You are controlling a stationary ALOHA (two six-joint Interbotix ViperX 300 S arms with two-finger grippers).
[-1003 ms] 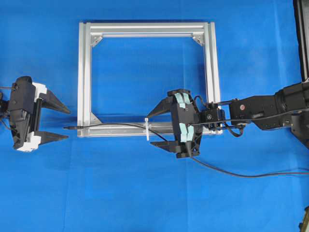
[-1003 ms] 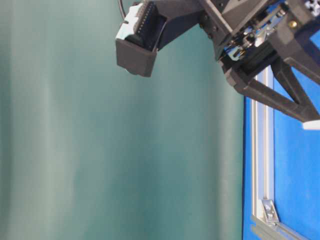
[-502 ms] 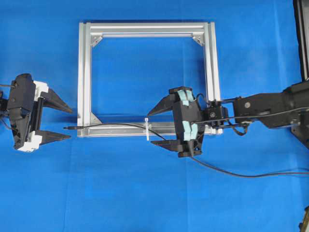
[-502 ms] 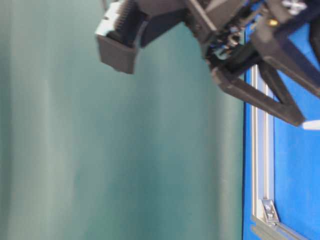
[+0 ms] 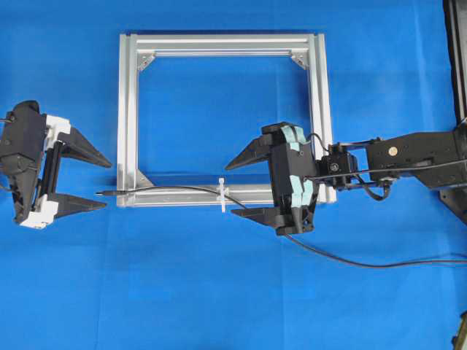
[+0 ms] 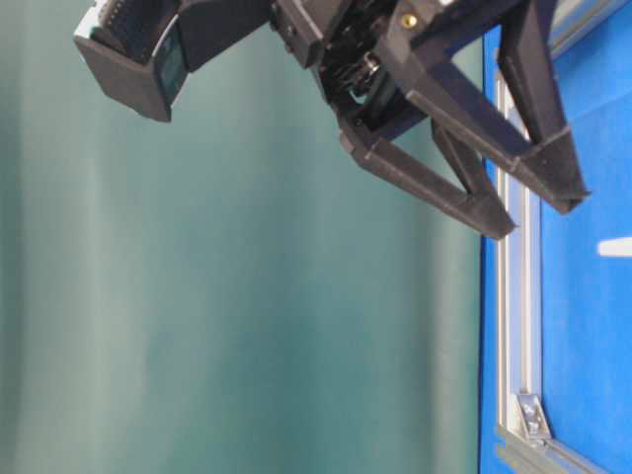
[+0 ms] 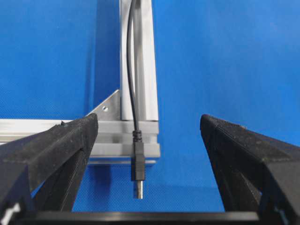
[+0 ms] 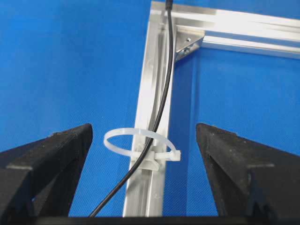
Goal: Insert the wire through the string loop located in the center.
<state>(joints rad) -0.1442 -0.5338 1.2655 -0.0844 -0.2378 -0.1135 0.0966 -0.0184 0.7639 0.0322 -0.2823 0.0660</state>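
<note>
Everywhere a blue cloth (image 5: 219, 292) covers the table, a green curtain (image 6: 247, 296) behind. On the silver frame (image 5: 128, 109), the wire (image 5: 175, 188) runs through the string loop (image 5: 222, 195). Left gripper (image 5: 84, 179) and right gripper (image 5: 243, 186) both gape wide, holding nothing.

I am looking at two black arms. The left gripper (image 5: 93, 179) is showing white side plates and pointed black fingers (image 5: 87, 152). The right gripper (image 5: 239, 187) is wearing pale teal tape strips, and thin black cables are running along its arm (image 5: 408, 154).
</note>
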